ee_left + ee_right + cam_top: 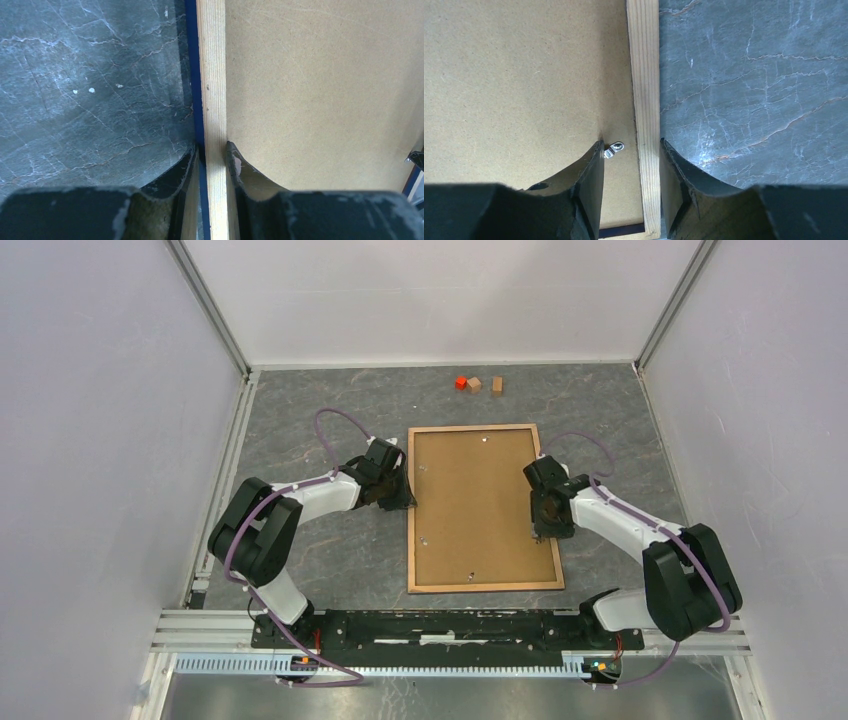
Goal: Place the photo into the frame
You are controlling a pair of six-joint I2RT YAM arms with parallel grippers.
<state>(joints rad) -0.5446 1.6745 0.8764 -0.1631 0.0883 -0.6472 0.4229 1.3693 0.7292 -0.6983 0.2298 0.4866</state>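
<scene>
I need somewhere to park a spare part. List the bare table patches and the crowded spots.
Free: the far-left corner, bordered by frame and left arm; the far-right corner, by frame and right arm; a strip between frame and blocks. Crowded: both long rails, where the jaws sit, and the narrow gap before the arm bases.

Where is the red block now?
In the top view, the red block lies beyond the far side of the frame, directly left of two wooden blocks.
</scene>
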